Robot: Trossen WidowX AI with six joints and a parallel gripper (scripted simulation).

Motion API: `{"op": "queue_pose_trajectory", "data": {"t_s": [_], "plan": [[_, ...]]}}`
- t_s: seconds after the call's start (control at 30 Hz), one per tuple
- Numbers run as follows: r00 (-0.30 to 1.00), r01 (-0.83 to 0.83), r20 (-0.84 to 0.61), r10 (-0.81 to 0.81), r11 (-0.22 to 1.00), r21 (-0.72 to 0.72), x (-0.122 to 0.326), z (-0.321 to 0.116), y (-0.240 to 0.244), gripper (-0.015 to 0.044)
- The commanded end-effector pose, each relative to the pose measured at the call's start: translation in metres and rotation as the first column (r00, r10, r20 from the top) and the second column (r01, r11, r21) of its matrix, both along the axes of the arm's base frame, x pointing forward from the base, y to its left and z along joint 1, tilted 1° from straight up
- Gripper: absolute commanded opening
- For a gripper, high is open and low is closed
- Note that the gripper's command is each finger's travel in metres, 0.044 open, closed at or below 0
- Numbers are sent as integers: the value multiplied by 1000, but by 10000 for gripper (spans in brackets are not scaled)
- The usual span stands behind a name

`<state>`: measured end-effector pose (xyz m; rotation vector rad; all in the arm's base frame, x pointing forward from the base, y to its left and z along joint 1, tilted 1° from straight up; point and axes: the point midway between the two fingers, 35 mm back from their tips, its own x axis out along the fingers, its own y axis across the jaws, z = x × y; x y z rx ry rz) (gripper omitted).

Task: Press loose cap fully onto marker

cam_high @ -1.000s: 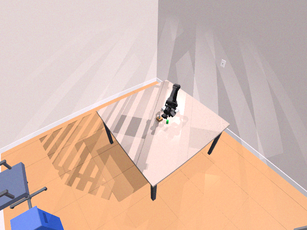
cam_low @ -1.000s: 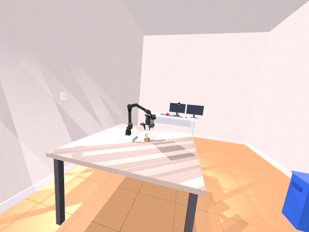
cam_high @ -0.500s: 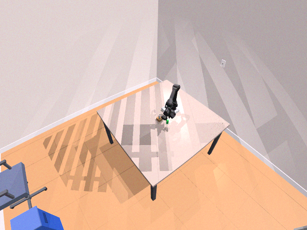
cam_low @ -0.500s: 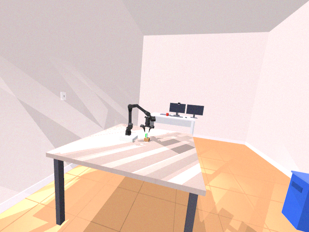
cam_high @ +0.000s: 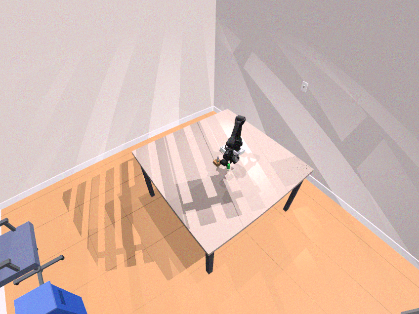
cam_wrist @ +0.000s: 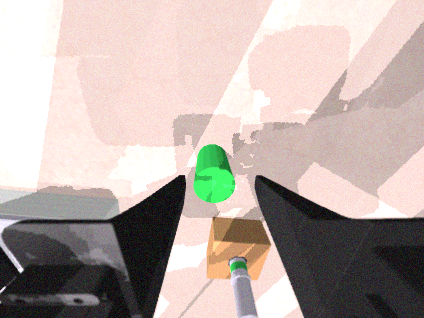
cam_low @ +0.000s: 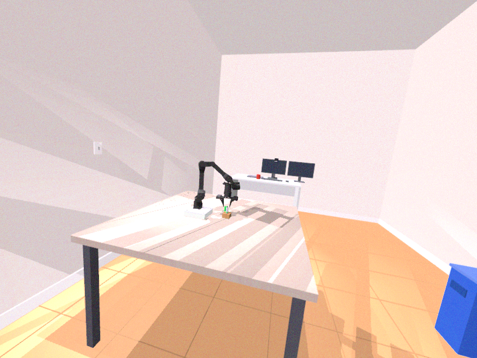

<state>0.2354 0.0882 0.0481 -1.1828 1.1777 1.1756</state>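
The green cap (cam_high: 229, 166) (cam_low: 225, 209) (cam_wrist: 214, 185) stands upright on the table (cam_high: 216, 236) (cam_low: 161, 246). The marker (cam_high: 218, 158) (cam_low: 227, 210) (cam_wrist: 243, 295), grey with a green band, stands upright in the brown holder block (cam_high: 215, 164) (cam_low: 226, 215) (cam_wrist: 219, 257), close beside the cap. My gripper (cam_low: 226, 205) (cam_wrist: 220, 180) is open and points down above the cap. In the wrist view the cap shows between the two fingertips, a little nearer the left one, and neither finger touches it. The exact height of the fingertips above the cap is hard to tell.
The arm's white base (cam_low: 198, 213) stands near the holder block; a pale box edge (cam_wrist: 60, 204) shows at the left of the wrist view. A desk with monitors (cam_low: 274, 166) (cam_low: 300, 169) and a red cup (cam_low: 258, 177) stands beyond the table. A blue bin (cam_high: 37, 298) (cam_low: 456, 308) is on the floor.
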Motion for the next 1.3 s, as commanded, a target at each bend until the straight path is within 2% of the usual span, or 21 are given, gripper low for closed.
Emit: {"op": "queue_pose_trajectory", "data": {"t_s": [0.0, 0.6, 0.7, 1.07, 1.2, 1.27], "plan": [[1000, -5, -12, 5, 1000, -8, -2, -10, -1, 250], [1000, -5, -12, 5, 1000, -8, -4, -33, -2, 250], [1000, -5, -12, 5, 1000, -8, -4, -33, -2, 171], [1000, -5, -12, 5, 1000, -8, -3, -33, -2, 98], [1000, 25, 14, -25, 1000, -5, 3, -27, -3, 0], [1000, 23, 12, -22, 1000, -5, 3, -22, -3, 0]]}}
